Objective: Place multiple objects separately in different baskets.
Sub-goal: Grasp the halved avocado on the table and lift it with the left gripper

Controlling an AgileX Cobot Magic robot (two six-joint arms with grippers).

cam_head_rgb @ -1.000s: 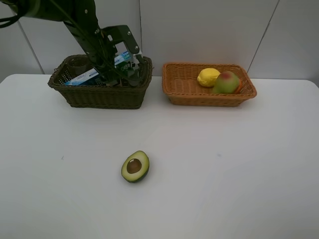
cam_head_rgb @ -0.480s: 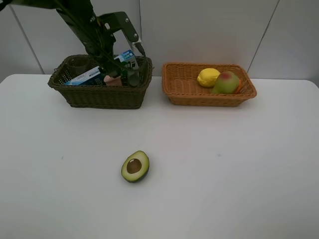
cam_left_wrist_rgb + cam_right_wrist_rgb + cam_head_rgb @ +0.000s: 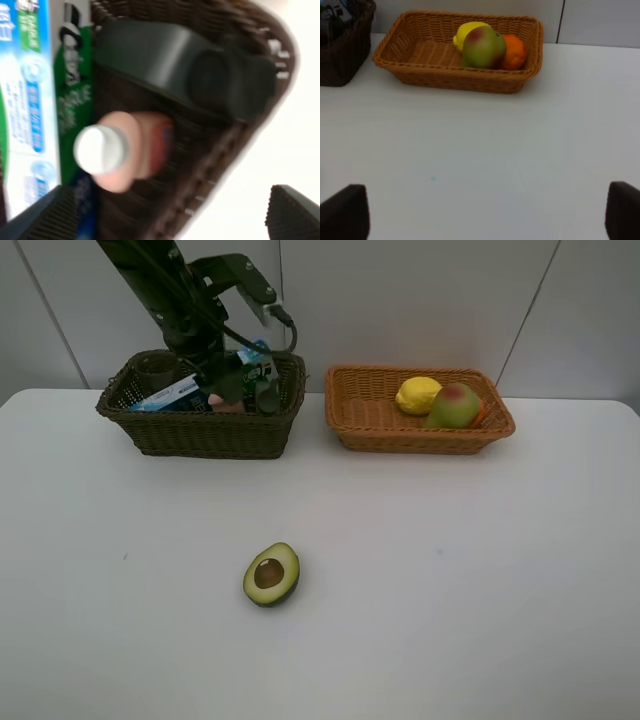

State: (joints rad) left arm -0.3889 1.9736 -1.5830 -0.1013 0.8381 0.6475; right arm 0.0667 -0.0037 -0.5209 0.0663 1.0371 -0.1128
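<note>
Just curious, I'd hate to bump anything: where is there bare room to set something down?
Bare table surrounds the halved avocado. The tan basket is free left of the lemon and pear. The dark basket is crowded.

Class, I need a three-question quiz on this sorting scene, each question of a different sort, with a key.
1. True or false: the halved avocado lies in the orange-tan basket.
2. Which fruit sits between the lemon and the orange in the right wrist view? A) pear B) apple C) banana
3. Fill in: the pink pump bottle stands in the ____ basket.

Key: 1 false, it lies on the table; 2 A; 3 dark olive-brown.
</note>
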